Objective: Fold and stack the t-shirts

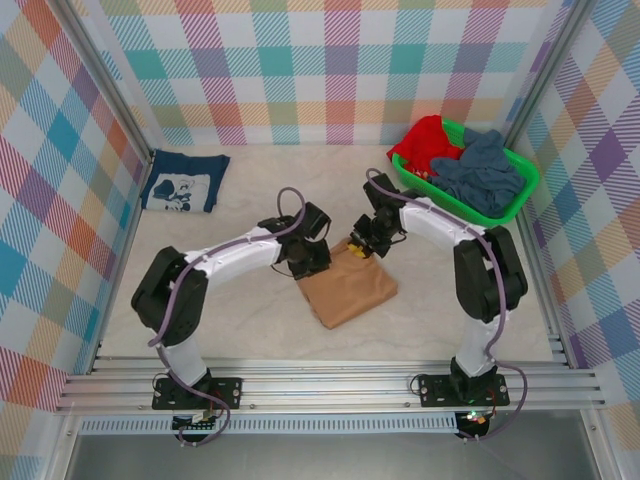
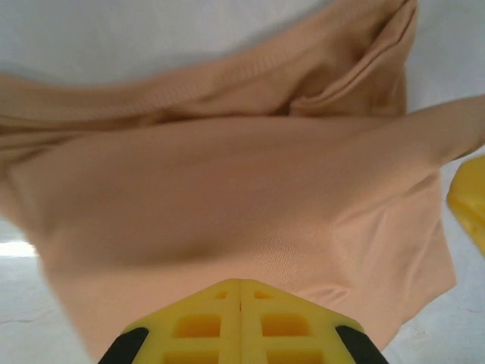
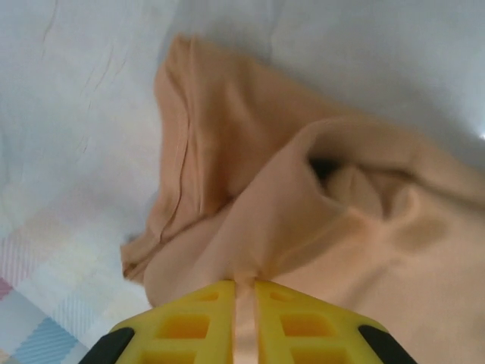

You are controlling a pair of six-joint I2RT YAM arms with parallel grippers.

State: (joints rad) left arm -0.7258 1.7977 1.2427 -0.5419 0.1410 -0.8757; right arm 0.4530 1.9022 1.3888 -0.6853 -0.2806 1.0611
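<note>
The tan-orange t-shirt (image 1: 348,288) lies partly folded in the middle of the table, its print hidden. Both grippers are at its far edge. My left gripper (image 1: 311,266) is shut at the far left corner; in the left wrist view the cloth (image 2: 227,189) narrows down to the closed yellow tips of that gripper (image 2: 241,284). My right gripper (image 1: 359,247) is slightly open around a pinched ridge of the shirt (image 3: 303,205), and cloth shows between the fingers of this gripper (image 3: 244,287). The navy t-shirt (image 1: 183,181) with a white graphic lies folded at the far left.
A green basket (image 1: 520,188) at the far right holds a red garment (image 1: 425,140) and a grey-blue one (image 1: 482,170). Checked walls close in the sides and back. A metal rail (image 1: 330,380) runs along the near edge. The right gripper's yellow finger (image 2: 470,201) shows in the left wrist view.
</note>
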